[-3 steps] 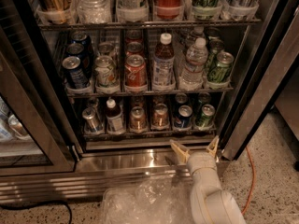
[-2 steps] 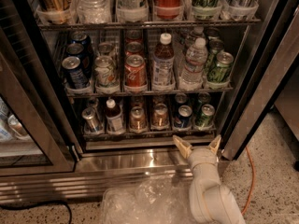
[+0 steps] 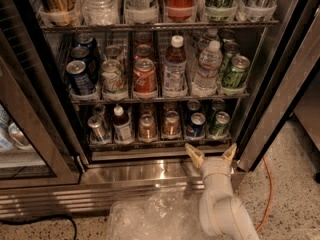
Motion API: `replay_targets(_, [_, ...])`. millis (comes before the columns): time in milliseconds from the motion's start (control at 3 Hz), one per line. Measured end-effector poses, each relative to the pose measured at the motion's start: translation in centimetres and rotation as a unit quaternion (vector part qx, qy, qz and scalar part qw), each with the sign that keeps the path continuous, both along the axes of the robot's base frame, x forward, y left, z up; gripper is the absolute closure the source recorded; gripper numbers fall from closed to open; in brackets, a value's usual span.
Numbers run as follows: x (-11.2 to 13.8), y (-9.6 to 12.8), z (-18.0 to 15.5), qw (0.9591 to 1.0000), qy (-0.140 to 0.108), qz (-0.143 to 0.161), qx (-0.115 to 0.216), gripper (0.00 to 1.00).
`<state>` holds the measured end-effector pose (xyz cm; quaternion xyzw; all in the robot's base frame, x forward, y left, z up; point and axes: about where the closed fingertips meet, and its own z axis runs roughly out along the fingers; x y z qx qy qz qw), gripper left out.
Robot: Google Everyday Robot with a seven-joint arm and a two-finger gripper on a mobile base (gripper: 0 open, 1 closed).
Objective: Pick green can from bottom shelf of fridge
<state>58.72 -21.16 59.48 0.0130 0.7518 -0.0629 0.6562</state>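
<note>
Change: the gripper [image 3: 212,154] has crept forward toward the fridge [image 3: 280,84] since a second ago; the cans and bottles sit as before.
Gripper: fingers spread wide, nothing between them. The tips are over the steel sill [image 3: 140,173], just below the front edge of the bottom shelf [image 3: 160,144].
Arm: pale wrist rises from the lower edge of the view, right of centre.
Green can [image 3: 219,124]: upright at the front of the right-most lane of the bottom shelf, silver top visible. It stands just above the gap between the fingers, nearer the right-hand one in the view, and is not touched.
Neighbour: dark blue can [image 3: 196,125] just beside it on the left.
Rest of row: two brown cans, a white-capped bottle [image 3: 121,125], and a silver can at far left.
Shelf above: red cola can [image 3: 144,76], water bottle [image 3: 206,69].
Floor: crumpled clear plastic [image 3: 155,214] in front of the sill; orange cable [image 3: 268,194] at right.
</note>
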Motion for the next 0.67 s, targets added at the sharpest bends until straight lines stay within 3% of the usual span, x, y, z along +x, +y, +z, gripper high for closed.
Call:
replay_targets(333, [1.6, -1.6, 0.0, 0.9988, -0.01, -0.049, 0.001, 0.0])
replay_targets(667, [1.5, -2.8, 1.2, 0.9967, -0.028, -0.07, -0.031, 0.0])
